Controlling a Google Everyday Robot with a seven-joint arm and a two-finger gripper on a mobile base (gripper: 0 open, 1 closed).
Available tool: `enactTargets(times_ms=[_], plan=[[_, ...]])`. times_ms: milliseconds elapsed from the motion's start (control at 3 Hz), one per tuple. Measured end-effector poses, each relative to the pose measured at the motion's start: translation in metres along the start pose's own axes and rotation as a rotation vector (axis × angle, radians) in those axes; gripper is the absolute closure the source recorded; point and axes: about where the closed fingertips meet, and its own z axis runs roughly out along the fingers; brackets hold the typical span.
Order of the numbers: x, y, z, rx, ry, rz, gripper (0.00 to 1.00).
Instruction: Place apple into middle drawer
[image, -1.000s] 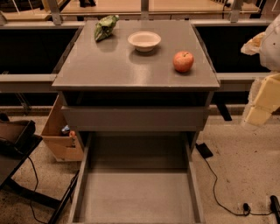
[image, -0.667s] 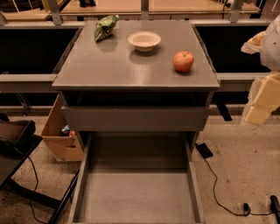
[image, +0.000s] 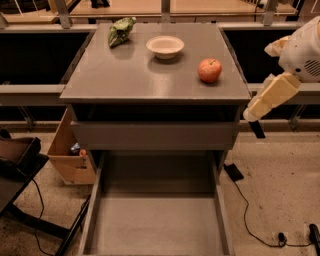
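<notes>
The apple (image: 210, 70), red-orange with a short stem, sits on the right side of the grey cabinet top (image: 130, 80). The middle drawer (image: 155, 225) is pulled out wide open below, showing a bare flat grey floor and low side walls. My gripper (image: 267, 100), a cream part on the white arm, hangs at the right edge of the view, beside the cabinet's front right corner, higher than the apple and apart from it. It holds nothing that I can see.
A white bowl (image: 165, 46) and a green bag (image: 121, 31) sit at the back of the cabinet top. A closed grey front panel (image: 155, 135) is above the open drawer. A cardboard box (image: 70, 160) stands left of the cabinet, and cables (image: 250, 220) lie on the floor to the right.
My arm and gripper have moved left, closer to the cabinet's right corner. The apple, bowl, bag and drawer have not moved.
</notes>
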Motion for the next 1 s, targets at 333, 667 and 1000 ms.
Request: enactTargets(times_ms=[333, 667, 1000], plan=[[-0.012, -0.028, 0.032, 0.034, -0.135, 0.058, 0.0], [-0.022, -0.052, 0.064, 0.055, -0.246, 0.09, 0.0], [-0.026, -0.055, 0.07, 0.05, -0.252, 0.097, 0.0]])
